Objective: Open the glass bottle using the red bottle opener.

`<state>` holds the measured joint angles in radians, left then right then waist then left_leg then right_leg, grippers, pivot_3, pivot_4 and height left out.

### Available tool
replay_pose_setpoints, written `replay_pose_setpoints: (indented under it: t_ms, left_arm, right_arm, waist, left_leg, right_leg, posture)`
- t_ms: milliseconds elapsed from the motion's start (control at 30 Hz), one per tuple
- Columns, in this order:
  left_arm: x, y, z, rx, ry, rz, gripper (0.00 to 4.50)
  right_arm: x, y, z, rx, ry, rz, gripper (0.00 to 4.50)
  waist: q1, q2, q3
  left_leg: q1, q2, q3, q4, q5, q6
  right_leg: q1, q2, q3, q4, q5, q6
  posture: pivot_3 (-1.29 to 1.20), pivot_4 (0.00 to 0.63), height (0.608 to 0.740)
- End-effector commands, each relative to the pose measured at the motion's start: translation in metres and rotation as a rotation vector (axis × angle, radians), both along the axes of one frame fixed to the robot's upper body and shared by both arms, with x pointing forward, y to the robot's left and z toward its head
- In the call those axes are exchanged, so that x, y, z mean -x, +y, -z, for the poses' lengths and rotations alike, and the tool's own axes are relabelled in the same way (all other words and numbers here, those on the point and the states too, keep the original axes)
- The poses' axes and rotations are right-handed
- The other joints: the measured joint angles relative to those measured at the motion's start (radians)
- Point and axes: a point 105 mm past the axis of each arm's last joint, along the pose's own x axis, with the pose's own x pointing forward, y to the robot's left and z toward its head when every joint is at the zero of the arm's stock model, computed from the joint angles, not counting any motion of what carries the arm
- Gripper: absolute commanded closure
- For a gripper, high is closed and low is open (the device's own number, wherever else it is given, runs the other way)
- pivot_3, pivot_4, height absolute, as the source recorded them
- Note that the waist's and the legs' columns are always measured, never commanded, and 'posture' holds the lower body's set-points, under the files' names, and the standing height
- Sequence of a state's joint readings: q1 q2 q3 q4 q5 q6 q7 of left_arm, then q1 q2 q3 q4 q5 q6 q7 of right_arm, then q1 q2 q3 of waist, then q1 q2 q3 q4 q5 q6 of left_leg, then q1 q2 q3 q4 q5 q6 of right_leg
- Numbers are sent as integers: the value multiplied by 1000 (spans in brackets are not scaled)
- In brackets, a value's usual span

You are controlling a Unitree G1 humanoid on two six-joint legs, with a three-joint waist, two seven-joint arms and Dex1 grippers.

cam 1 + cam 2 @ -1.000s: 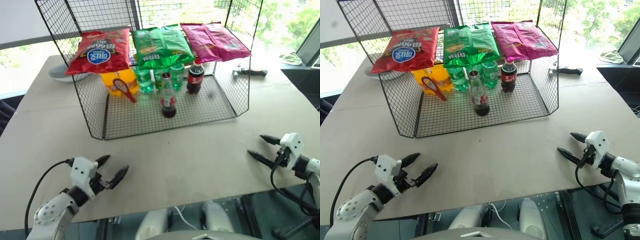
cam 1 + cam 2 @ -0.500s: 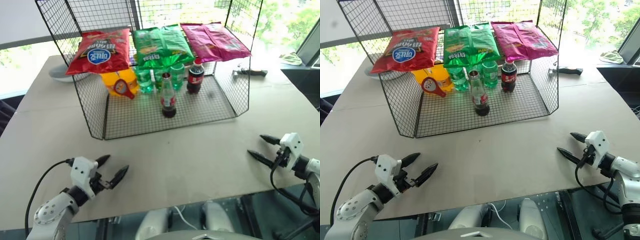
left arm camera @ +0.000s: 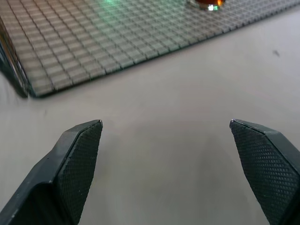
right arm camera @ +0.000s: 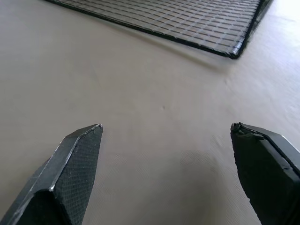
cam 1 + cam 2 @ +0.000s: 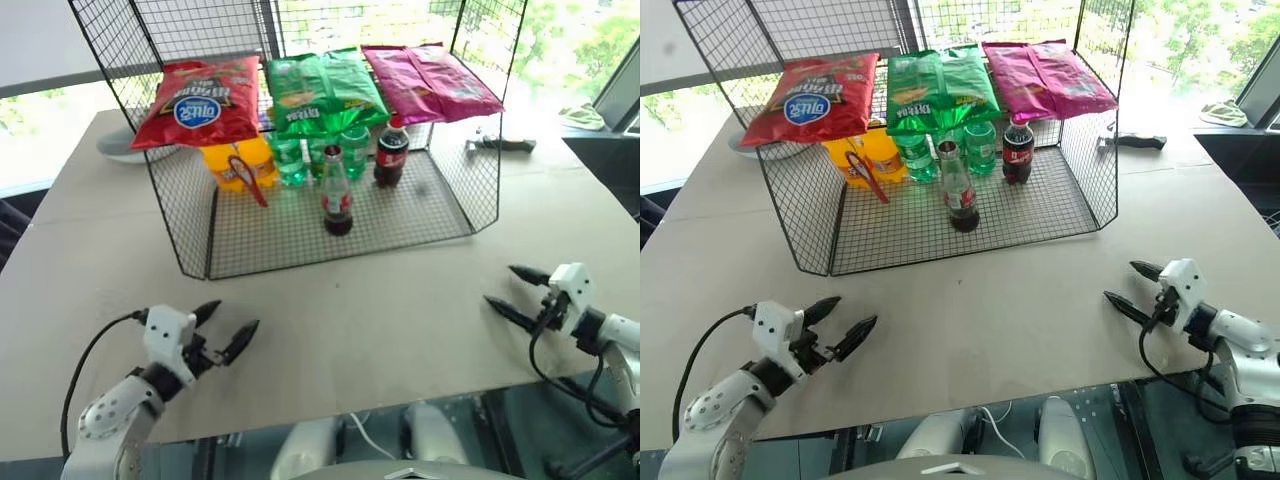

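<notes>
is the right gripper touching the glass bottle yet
Apart. In the left eye view the right gripper, open, is over bare table near its front edge, while the glass bottle stands inside the wire cage.

Wire rack [image 5: 440,215] stood at 12 o'clock on table [image 5: 380,310]. Glass bottle [image 5: 336,193] stood mid-rack; bottle opener [image 5: 250,178] at its 10 o'clock. Left tool [image 5: 229,328] at 7 o'clock, right tool [image 5: 512,289] at 4 o'clock, both over table.

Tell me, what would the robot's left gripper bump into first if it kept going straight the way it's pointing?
Probably the wire rack. The open left gripper points across bare table toward the rack's front edge; depth is hard to judge.
</notes>
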<state>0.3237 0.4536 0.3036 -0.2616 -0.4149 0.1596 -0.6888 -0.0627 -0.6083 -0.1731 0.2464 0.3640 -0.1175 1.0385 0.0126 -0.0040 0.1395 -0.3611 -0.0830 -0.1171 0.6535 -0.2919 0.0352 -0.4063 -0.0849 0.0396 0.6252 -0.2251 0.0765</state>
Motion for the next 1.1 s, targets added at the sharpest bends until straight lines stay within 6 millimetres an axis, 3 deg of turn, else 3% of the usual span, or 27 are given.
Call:
replay_pose_setpoints:
  t_ms: [33,267,367,467,567,767,1100]
  left_arm:
    - [-10,-2,-12,20,-67,-20,0]
    - [-38,-11,-37,108,-183,-64,0]
    - [-59,-15,-60,157,-274,-104,0]
    - [-75,-18,-73,189,-332,-150,0]
    - [-90,-18,-85,231,-380,-207,0]
    - [-109,-24,-100,235,-426,-203,0]
    - [-127,-24,-124,244,-508,-206,0]
  right_arm:
    - [2,21,-19,-41,-57,-59,111]
    - [6,71,-55,-171,-125,-144,111]
    - [6,102,-87,-251,-196,-206,111]
    - [6,118,-107,-296,-223,-241,111]
    - [7,129,-126,-334,-246,-277,111]
    - [11,144,-144,-349,-263,-339,111]
    - [19,160,-155,-355,-268,-404,111]
  waist:
    - [0,0,0]
    - [1,-1,0]
    - [1,-1,1]
    - [1,-3,1]
    - [1,-3,1]
    - [0,-4,1]
    - [0,-4,1]
  left_leg:
    - [0,0,0,0,0,0]
    - [-1,0,-1,0,1,-1]
    - [-1,-1,-1,0,1,-1]
    - [-2,-1,-1,1,2,-3]
    - [-3,-1,-2,0,2,-3]
    - [-6,-1,-2,0,2,-3]
    - [-7,-1,-2,1,2,-3]
  right_leg:
    - [0,0,0,0,0,0]
    - [-1,0,-1,0,0,0]
    - [-2,1,0,0,0,0]
    - [-3,4,-1,1,0,0]
    - [-3,5,-1,1,0,0]
    - [-7,5,0,1,0,0]
    - [-7,5,-1,1,0,0]
  posture:
    - [0,150,740]
    - [0,150,740]
    - [0,150,740]
    - [0,150,740]
    - [0,150,740]
    - [0,150,740]
    - [0,150,740]
